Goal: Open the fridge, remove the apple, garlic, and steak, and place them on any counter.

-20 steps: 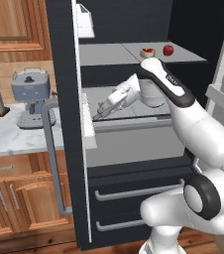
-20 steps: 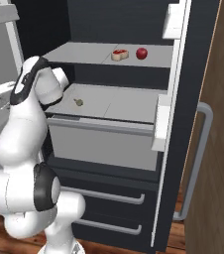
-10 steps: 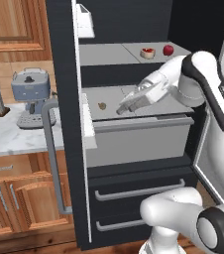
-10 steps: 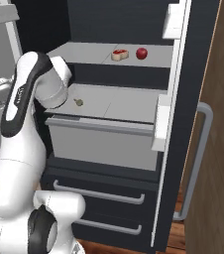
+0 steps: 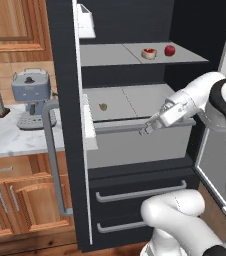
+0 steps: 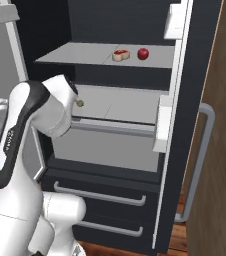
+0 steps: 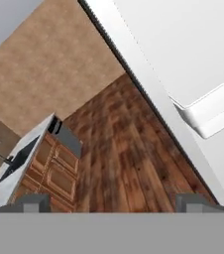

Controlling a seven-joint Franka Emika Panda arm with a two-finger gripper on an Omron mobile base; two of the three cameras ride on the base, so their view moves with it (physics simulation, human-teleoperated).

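Tall black French-door fridge (image 5: 135, 150): doors open.
Upper shelf (image 5: 110, 54), right end: flat red steak (image 5: 148, 53) beside glossy red apple (image 5: 170, 50).
Lower shelf (image 5: 135, 100), left part: tan garlic bulb (image 5: 103, 106).
Tool (image 5: 147, 131): spread wide, empty, in front of the fridge, near the open left door.
Risk: striking the lower shelf's front edge, or nudging the garlic bulb away.

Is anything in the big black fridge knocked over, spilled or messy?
Nothing stands out. The tall black fridge stands open. The flat red steak and round red apple sit side by side on the upper shelf, and the tiny tan garlic bulb rests alone on the shelf below. No spill shows. The robot's open gripper holds nothing.
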